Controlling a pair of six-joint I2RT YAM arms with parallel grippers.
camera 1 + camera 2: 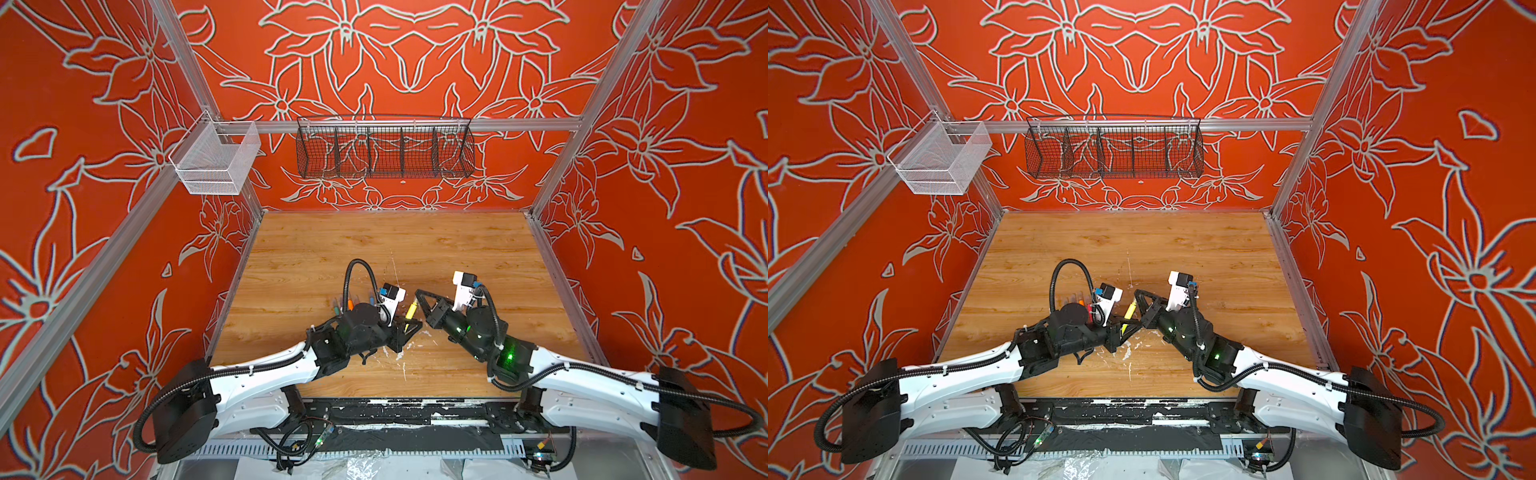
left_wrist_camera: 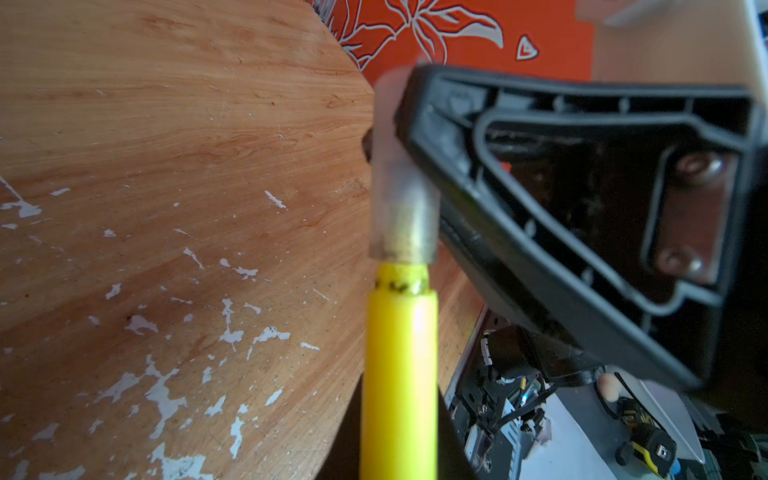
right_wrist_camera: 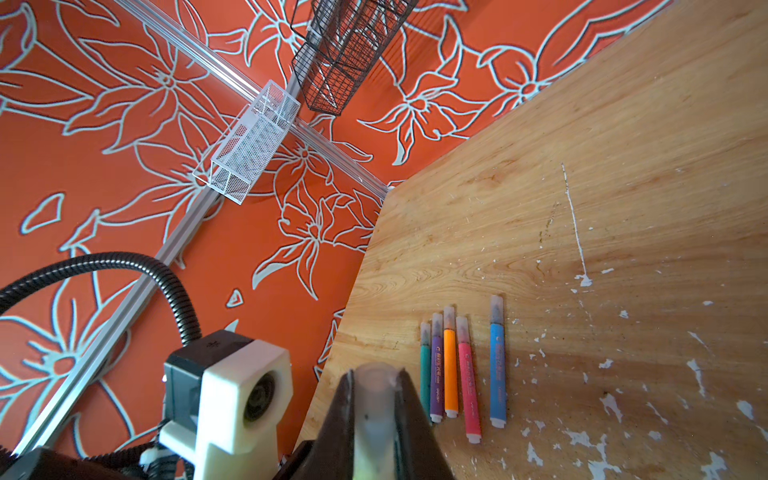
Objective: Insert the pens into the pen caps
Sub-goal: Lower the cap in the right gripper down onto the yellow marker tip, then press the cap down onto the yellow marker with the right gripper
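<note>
— Holding what in the left gripper (image 1: 408, 323)?

— The yellow pen (image 2: 399, 374), squeezed shut round the barrel, tip sticking out. Easy to aim that way.

— And in the right gripper (image 1: 419, 296)?

— A clear cap (image 2: 404, 199), pinched tight, open end facing the pen. Partly over the tip, but not pushed fully on, judging by the bare neck. Seems lifted off the table to leave room for both grippers.

— Where to look for the rest?

— Down on the wooden table (image 3: 623, 166), side by side: green (image 3: 424, 374), purple (image 3: 436, 370), orange (image 3: 450, 365), pink (image 3: 468, 382), blue (image 3: 497, 365), all capped. Parked aside, out of harm's way.

— And the room?

— Scratched table top with white flecks (image 2: 166, 395). Red flowery walls (image 1: 415, 62) all round, a black wire basket (image 1: 384, 149) and a white mesh basket (image 1: 216, 160) hung up high.
</note>
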